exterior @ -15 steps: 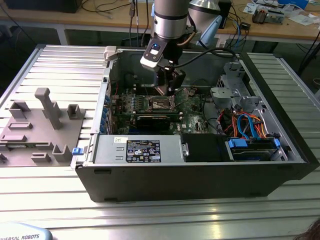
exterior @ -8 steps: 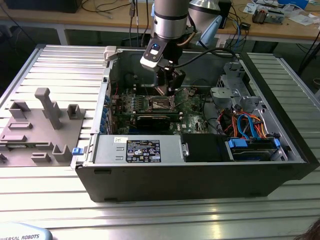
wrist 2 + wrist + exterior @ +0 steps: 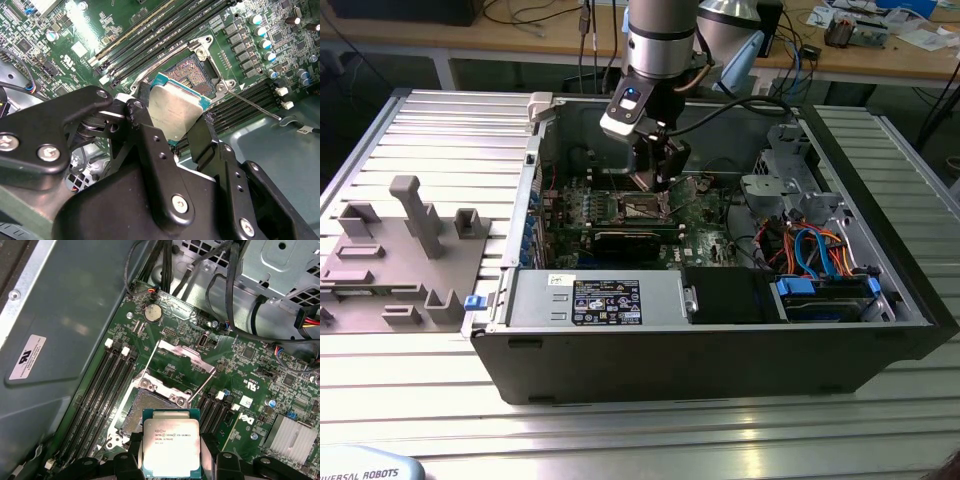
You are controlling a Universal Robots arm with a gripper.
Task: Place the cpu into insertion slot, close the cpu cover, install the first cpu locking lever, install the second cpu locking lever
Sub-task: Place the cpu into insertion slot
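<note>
**Student:** What did the arm (image 3: 660, 35) look like in the exterior view?

**Tutor:** It was a silver-grey cylinder with a darker band. A pale camera housing (image 3: 626, 110) with a blue light sat at the wrist, and a black cable (image 3: 740, 105) ran off beside it.

**Student:** And the gripper (image 3: 172, 120) in the second wrist view?

**Tutor:** It was matte black throughout. It had flat, rounded links (image 3: 55, 125) and two angular fingers (image 3: 150, 145) dotted with small holes. Bright silver screws (image 3: 180, 203) fastened the parts together.

Print on cpu (image 3: 170, 447) top: several small lines. White sticker (image 3: 27, 357) on case wall (image 3: 65, 315): a mark plus fine text. Black label (image 3: 606, 301) on near housing (image 3: 535, 300): symbols, illegible.
</note>
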